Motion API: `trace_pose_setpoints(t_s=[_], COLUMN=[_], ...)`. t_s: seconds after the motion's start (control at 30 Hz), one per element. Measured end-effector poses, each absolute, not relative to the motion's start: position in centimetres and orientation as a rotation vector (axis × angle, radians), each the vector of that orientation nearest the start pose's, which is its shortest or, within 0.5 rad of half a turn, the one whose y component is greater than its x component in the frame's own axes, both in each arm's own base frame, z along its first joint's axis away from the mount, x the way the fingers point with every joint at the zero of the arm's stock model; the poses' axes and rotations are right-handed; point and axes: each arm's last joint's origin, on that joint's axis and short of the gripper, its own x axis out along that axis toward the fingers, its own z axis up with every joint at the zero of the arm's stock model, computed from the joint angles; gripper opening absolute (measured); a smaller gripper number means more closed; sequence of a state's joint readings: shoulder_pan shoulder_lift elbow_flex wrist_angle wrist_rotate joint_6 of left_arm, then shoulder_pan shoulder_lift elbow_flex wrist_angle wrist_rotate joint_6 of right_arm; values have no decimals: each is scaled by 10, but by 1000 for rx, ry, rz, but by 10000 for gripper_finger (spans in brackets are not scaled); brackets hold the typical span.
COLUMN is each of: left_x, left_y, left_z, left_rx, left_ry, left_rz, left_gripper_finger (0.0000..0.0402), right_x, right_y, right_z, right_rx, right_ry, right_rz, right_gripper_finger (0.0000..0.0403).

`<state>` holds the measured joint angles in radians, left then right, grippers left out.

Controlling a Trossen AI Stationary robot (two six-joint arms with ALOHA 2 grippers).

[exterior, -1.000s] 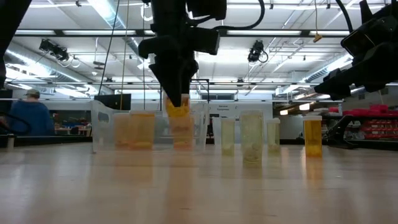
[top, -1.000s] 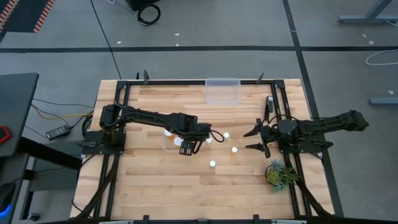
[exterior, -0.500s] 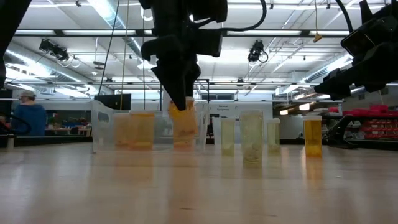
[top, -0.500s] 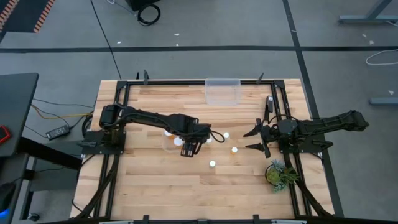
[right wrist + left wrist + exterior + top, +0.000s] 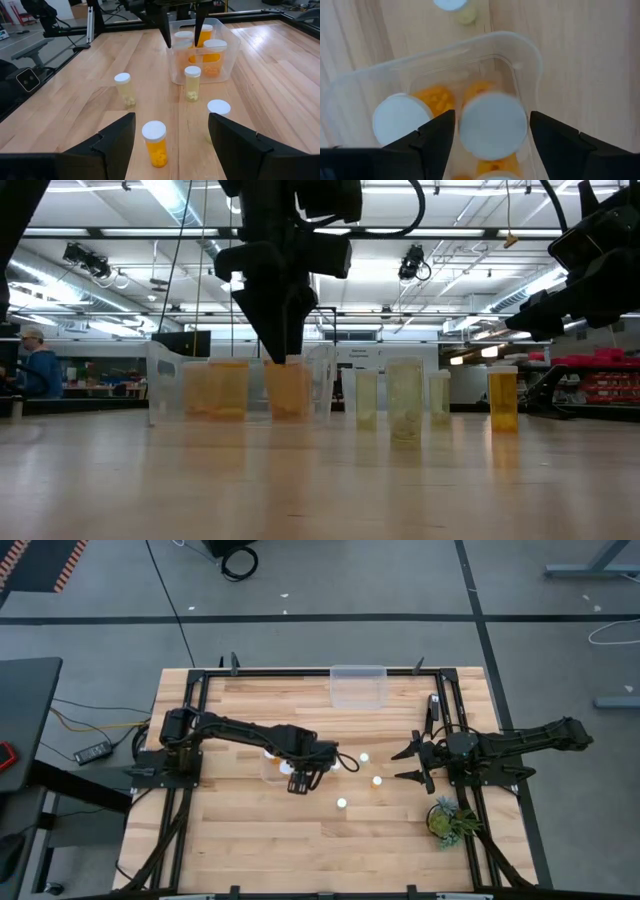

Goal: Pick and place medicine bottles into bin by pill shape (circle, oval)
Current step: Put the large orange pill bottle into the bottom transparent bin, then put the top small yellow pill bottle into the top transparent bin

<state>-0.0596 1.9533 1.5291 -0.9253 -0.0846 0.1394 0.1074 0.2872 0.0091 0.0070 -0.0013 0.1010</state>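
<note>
The left gripper (image 5: pixel 297 780) is hanging over a clear bin (image 5: pixel 530 60) near the middle of the wooden table (image 5: pixel 250 830). Its fingers (image 5: pixel 437 137) are standing apart, and a white-capped bottle (image 5: pixel 492 125) with orange pills is sitting between them inside the bin, below the fingertips. I cannot tell if the fingers are touching this bottle. Another bottle in the bin (image 5: pixel 400 117) is standing just beside the gripper, against the bin wall.

The right gripper (image 5: pixel 412 764) is waiting at the right side of the table with its fingers spread wide. In front of it 4 bottles (image 5: pixel 154 143) are standing upright and apart on the bare wood, between this gripper and the bin. A second clear bin (image 5: pixel 357 686) is lying at the far edge of the table, well apart from both grippers. A small green plant (image 5: pixel 447 819) is standing near the right arm's base.

Behind the table the room is showing long ceiling lights (image 5: pixel 170 195) and shelves, and a person in blue (image 5: pixel 35 365) is far back.
</note>
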Motion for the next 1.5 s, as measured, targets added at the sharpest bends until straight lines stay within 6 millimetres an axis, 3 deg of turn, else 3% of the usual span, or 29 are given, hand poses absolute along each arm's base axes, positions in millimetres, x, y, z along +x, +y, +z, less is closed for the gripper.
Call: trace_pose_setpoints(t_s=[0.3, 0.77, 1.07, 1.27, 1.5], left_x=[387, 387, 352, 323, 284], left_y=[-21, -26, -49, -58, -51], left_z=[210, 248, 254, 277, 296], left_rx=[219, 313, 387, 349, 242], left_ry=[1352, 1365, 1490, 1399, 1237], left_rz=[-76, 16, 117, 156, 213], left_gripper_finger=[298, 292, 265, 240, 218], right_x=[111, 111, 111, 112, 112], right_y=[12, 12, 12, 12, 12], right_z=[143, 143, 143, 142, 142], right_rx=[86, 86, 86, 85, 85], right_ry=[276, 276, 278, 284, 285], right_rz=[94, 94, 94, 94, 94], right_gripper_finger=[257, 257, 257, 257, 257])
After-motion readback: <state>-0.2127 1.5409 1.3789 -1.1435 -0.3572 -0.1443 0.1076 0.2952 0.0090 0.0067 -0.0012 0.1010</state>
